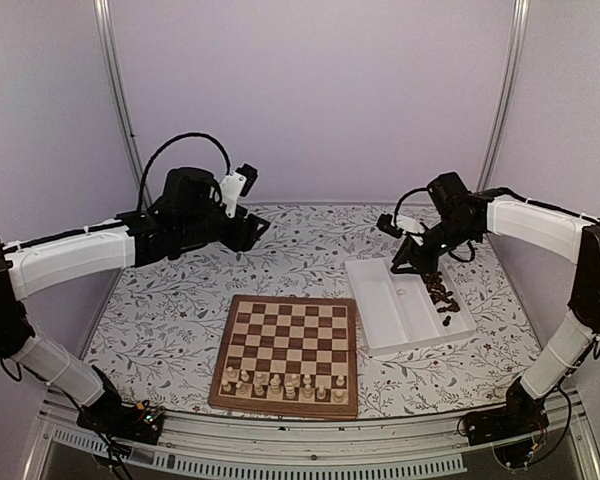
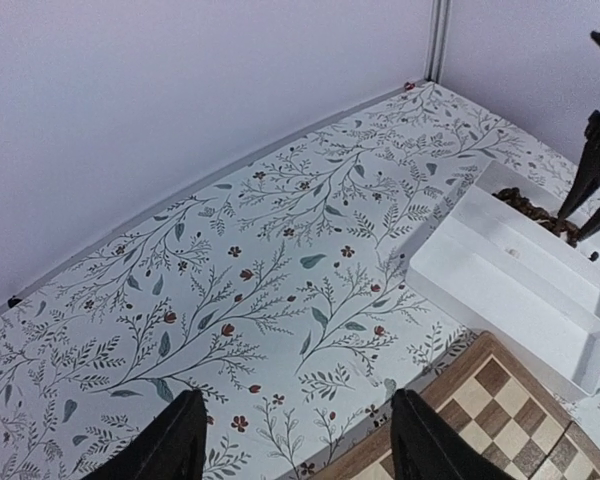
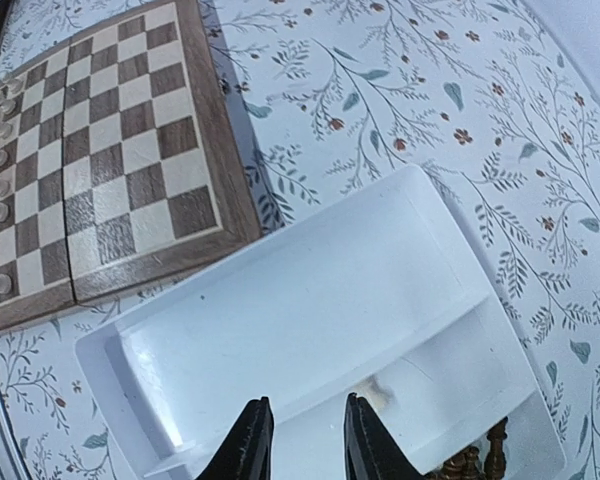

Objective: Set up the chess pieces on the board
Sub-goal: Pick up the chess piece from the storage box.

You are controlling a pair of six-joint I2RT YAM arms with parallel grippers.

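On the left, the left gripper [image 2: 298, 415] hangs above the flowered tablecloth [image 2: 280, 250], its fingers spread wide and grasping nothing. In the middle lies the board [image 1: 290, 335] — pale chess pieces [image 1: 280, 382] stand in its two nearest rows. To its right, a white tray [image 1: 385, 300] holds the dark chess pieces [image 1: 440, 292] heaped in its right-hand compartment. The right gripper [image 3: 307, 425] hovers over the tray — fingers only slightly parted, nothing between them.
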